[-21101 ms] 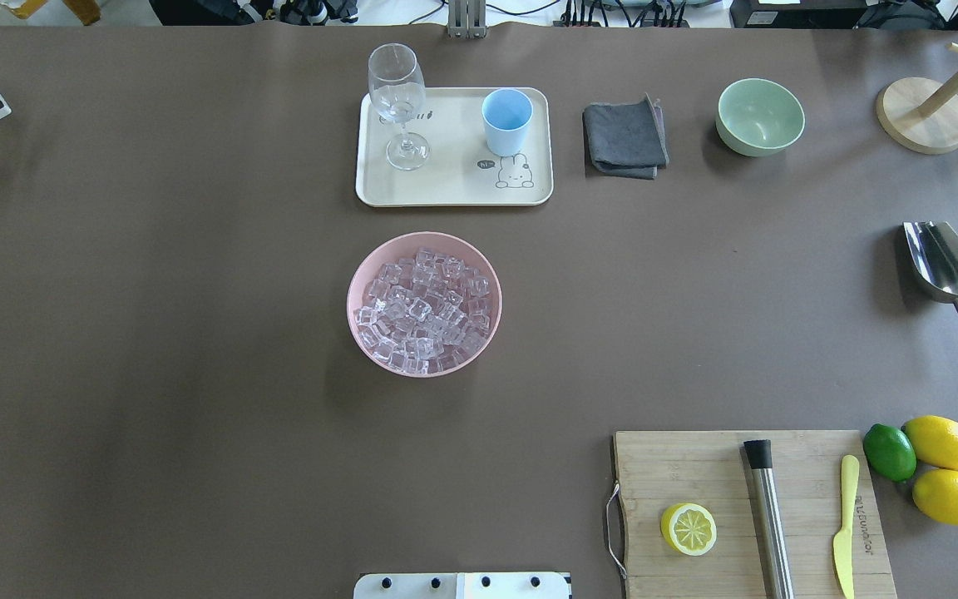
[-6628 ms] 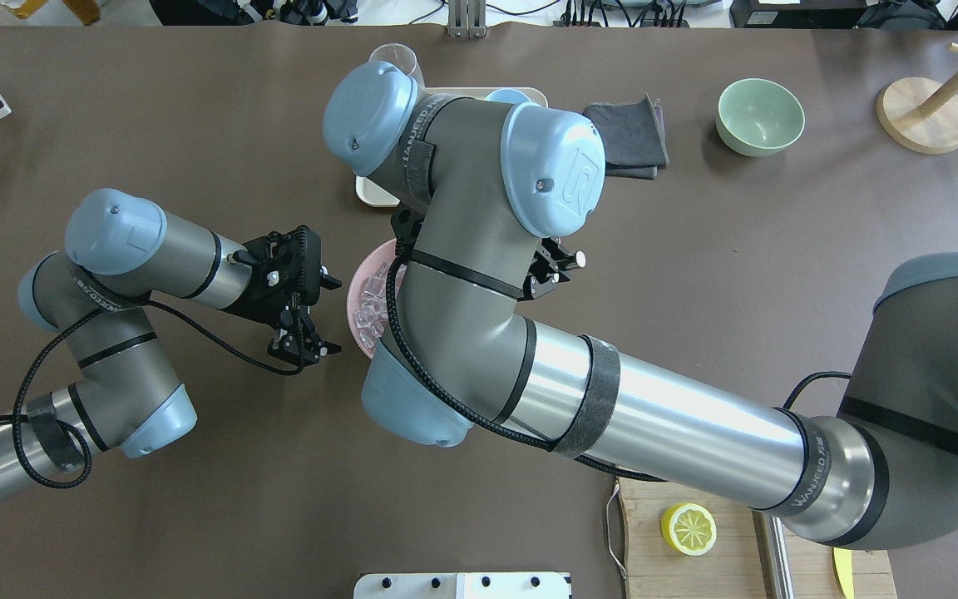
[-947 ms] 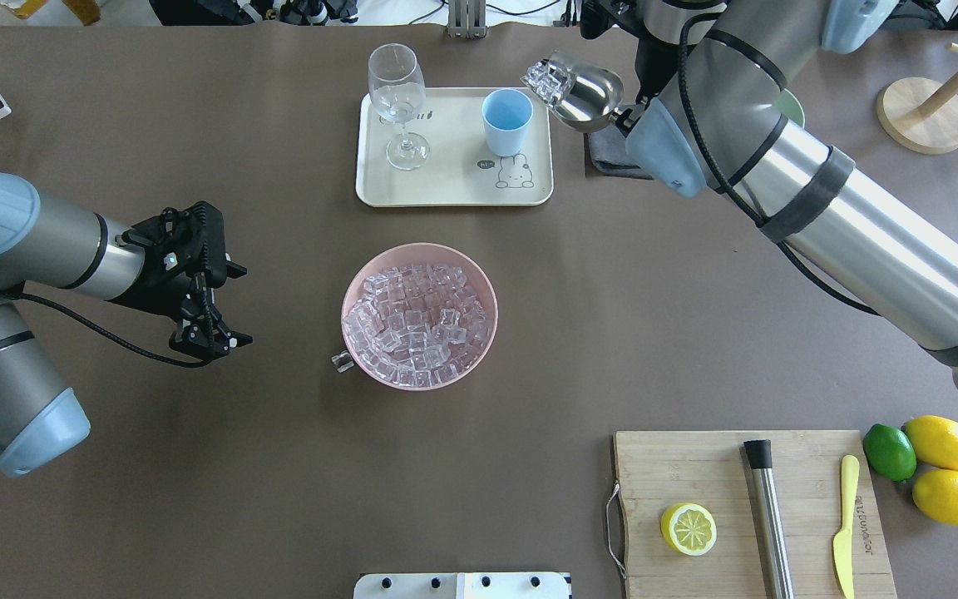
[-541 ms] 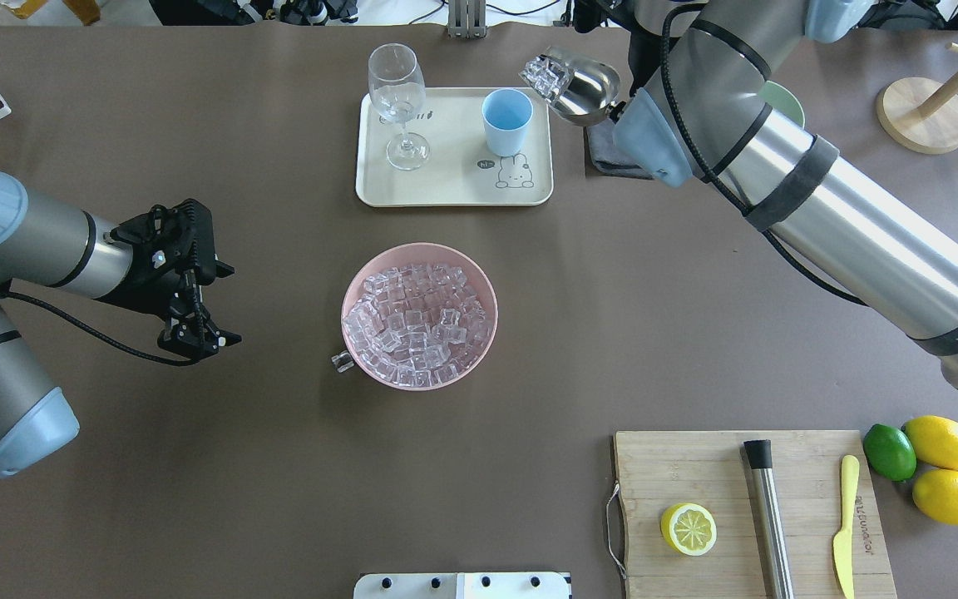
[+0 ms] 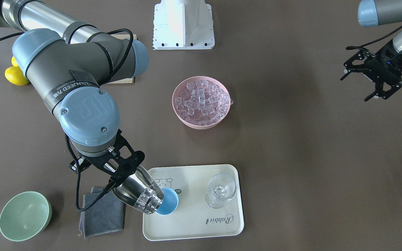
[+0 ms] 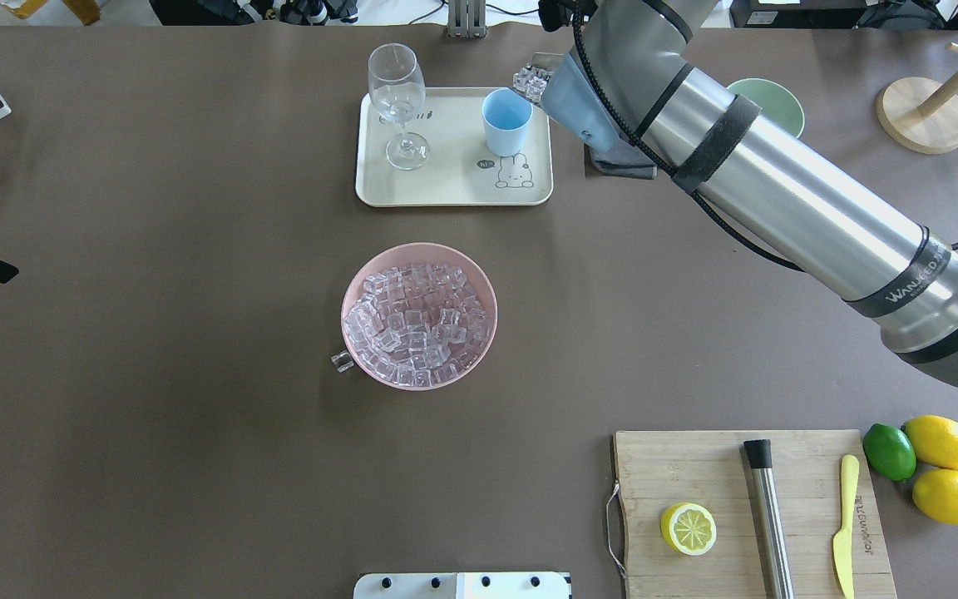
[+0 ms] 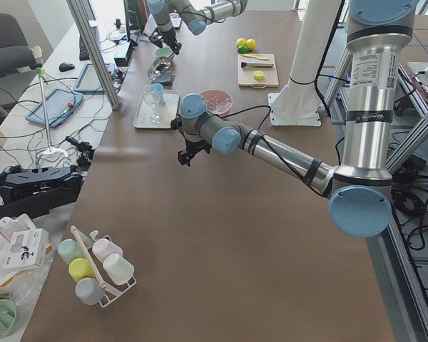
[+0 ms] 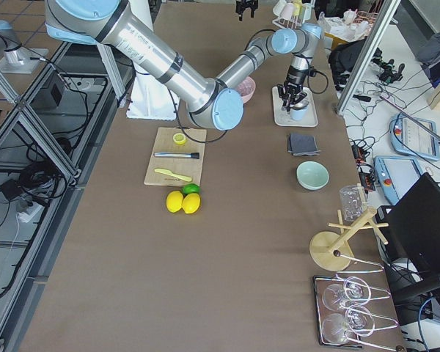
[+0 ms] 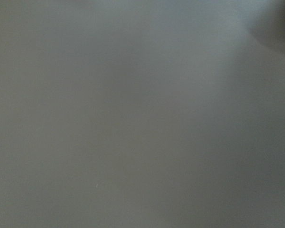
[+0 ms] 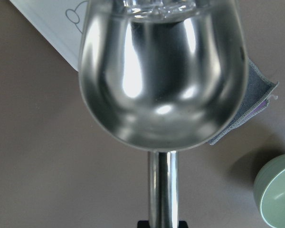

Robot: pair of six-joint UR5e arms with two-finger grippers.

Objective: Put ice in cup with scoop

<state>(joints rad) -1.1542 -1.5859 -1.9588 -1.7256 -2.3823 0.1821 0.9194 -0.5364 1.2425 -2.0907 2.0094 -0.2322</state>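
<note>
Brown bench [image 5: 291, 157]: right claw [image 5: 114, 173] clamped the stiff scoop [image 5: 138, 193] by its handle, ice [image 5: 147, 202] probably slippery; left claw [image 5: 354, 87] gaped empty.

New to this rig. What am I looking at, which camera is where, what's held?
A two-armed robot works at a brown table; each arm ends in a two-finger gripper. One camera faces the robot from across the table, one looks down from behind it, two look along the table from its ends, and one rides on each wrist. The right gripper is shut on the handle of a shiny silver metal scoop loaded with clear ice cubes, tipped toward a small light blue cup on a cream tray beside a clear stemmed glass. The left gripper hangs open and empty; its wrist view is just grey blur. Also on the table: a pink bowl of ice, a pale green bowl, a grey cloth, a wooden cutting board.
</note>
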